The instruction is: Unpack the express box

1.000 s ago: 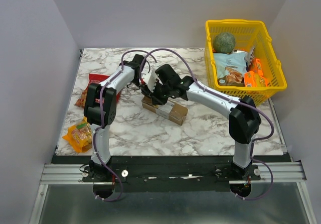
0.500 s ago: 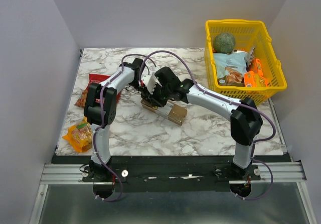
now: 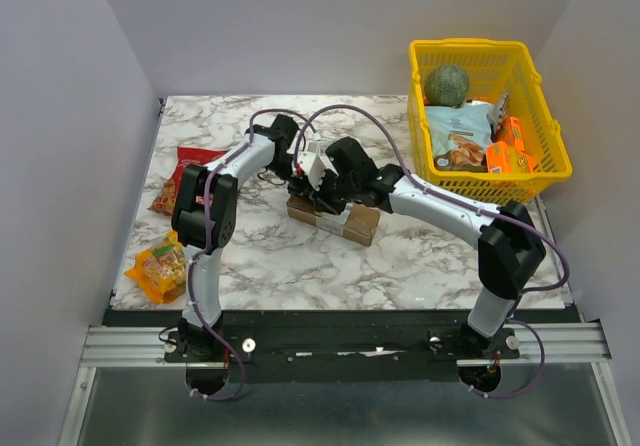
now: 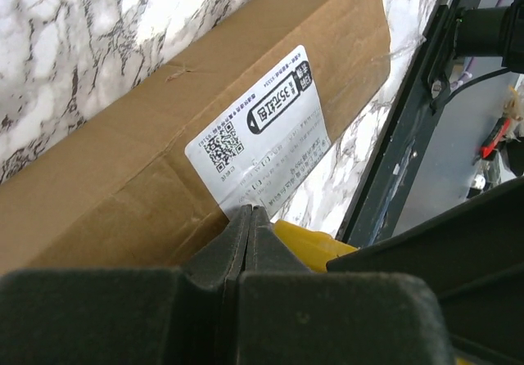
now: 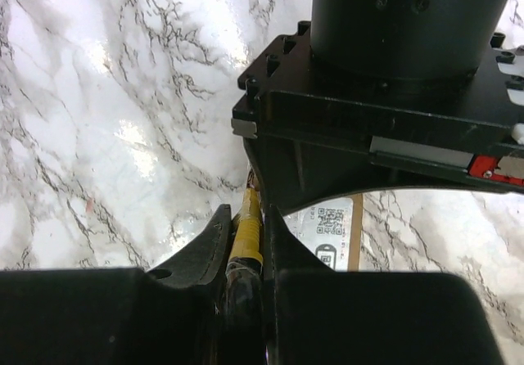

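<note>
The express box (image 3: pixel 345 223), a brown carton with a white label (image 4: pixel 262 136), lies on the marble table near the middle. My left gripper (image 4: pixel 250 211) is shut with nothing between its jaws, and its tip sits against the box's side just below the label. It comes in from the left in the top view (image 3: pixel 300 169). My right gripper (image 5: pixel 246 218) is shut on a thin yellow-handled tool (image 5: pixel 246 232) and hovers over the box's left end (image 3: pixel 320 188). The tool also shows in the left wrist view (image 4: pixel 307 246). The label shows in the right wrist view (image 5: pixel 327 226).
A yellow plastic basket (image 3: pixel 545 171) at the back right holds a green ball (image 3: pixel 446 84) and snack bags. A red snack bag (image 3: pixel 185 171) and an orange snack bag (image 3: pixel 160 268) lie on the table's left side. The table's front edge runs along a metal rail.
Both grippers have shifted slightly to the right over the box. The box has turned a little and slid right with them. The right arm's elbow has swung outward to the right.
</note>
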Robot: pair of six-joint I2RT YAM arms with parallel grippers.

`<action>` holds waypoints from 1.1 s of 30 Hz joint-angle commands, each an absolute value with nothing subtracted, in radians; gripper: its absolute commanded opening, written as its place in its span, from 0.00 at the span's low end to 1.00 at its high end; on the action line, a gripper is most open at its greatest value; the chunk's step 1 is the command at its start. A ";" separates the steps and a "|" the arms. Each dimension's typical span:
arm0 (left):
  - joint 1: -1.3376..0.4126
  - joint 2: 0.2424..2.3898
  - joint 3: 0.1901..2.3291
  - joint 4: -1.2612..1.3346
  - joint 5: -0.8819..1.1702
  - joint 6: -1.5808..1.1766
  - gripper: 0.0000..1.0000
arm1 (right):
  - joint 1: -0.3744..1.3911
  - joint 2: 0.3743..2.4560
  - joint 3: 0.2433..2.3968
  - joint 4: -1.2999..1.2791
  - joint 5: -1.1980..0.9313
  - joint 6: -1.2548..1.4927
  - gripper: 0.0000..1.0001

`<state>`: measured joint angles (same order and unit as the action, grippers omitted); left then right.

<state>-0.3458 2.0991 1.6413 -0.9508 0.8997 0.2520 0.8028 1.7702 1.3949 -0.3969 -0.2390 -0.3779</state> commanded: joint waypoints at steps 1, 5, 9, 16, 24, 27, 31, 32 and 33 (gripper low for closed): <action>-0.345 2.214 1.583 -0.899 0.539 0.307 0.00 | 0.756 1.703 1.322 -0.482 -0.156 -0.413 0.01; -0.347 2.209 1.559 -0.871 0.520 0.308 0.00 | 0.752 1.674 1.284 -0.489 -0.190 -0.410 0.00; -0.350 2.214 1.554 -0.857 0.494 0.313 0.00 | 0.752 1.663 1.302 -0.526 -0.196 -0.417 0.01; -0.354 2.227 1.581 -0.864 0.477 0.316 0.00 | 0.744 1.631 1.273 -0.546 -0.167 -0.437 0.01; -0.359 2.230 1.582 -0.868 0.465 0.328 0.00 | 0.718 1.531 1.187 -0.569 -0.146 -0.426 0.00; -0.360 2.233 1.583 -0.870 0.463 0.331 0.00 | 0.706 1.505 1.145 -0.578 -0.140 -0.426 0.00; -0.362 2.233 1.585 -0.870 0.462 0.337 0.00 | 0.690 1.450 1.098 -0.589 -0.132 -0.429 0.00; -0.362 2.235 1.585 -0.870 0.462 0.339 0.00 | 0.683 1.441 1.089 -0.594 -0.127 -0.433 0.00; -0.362 2.237 1.585 -0.870 0.462 0.339 0.00 | 0.680 1.433 1.082 -0.600 -0.127 -0.436 0.00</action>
<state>-0.3672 2.1063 1.6478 -0.9234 0.8818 0.2199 0.7059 1.4788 1.1244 -0.5278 -0.1982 -0.4126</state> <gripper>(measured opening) 0.007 0.205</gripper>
